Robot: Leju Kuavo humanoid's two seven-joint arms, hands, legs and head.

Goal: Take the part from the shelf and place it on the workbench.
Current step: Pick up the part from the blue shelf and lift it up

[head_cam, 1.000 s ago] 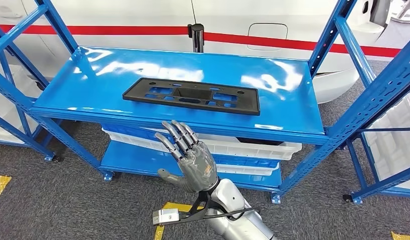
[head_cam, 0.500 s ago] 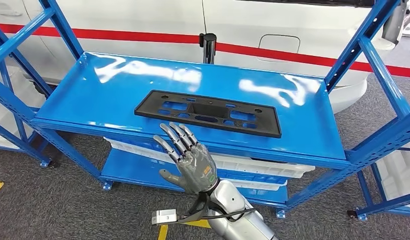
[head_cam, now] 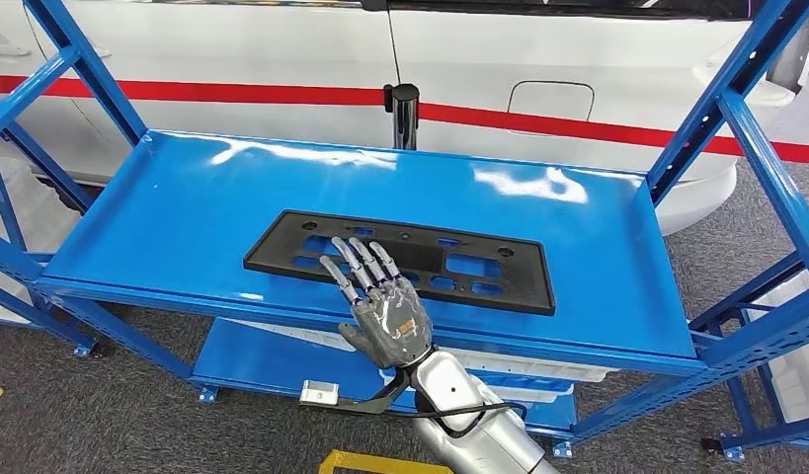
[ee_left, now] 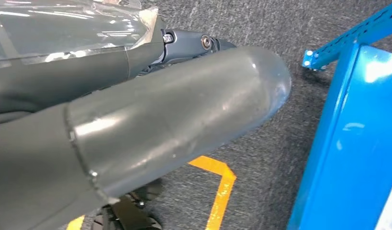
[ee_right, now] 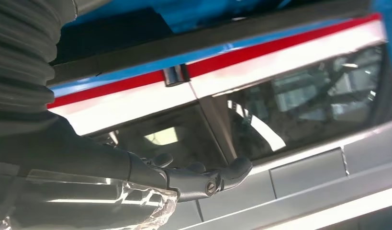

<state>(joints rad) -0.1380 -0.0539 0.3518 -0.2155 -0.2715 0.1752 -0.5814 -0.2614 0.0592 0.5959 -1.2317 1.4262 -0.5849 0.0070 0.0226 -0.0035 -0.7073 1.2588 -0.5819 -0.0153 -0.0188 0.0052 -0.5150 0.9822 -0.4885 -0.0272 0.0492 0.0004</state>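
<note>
while black part lies flat on blue shelf, right hand hovers above, fingers spread, empty.

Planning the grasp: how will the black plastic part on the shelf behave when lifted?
The black part looks thin, flat and full of cutouts, so probably light and slightly flexible. Lying flush on the glossy blue shelf, it may slide before the right hand can grip it.

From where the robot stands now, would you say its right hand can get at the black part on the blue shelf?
Probably yes. The right hand is open, its fingers spread over the near edge of the black part, which lies flat on the blue shelf with nothing over it. Whether it touches is unclear.
</note>
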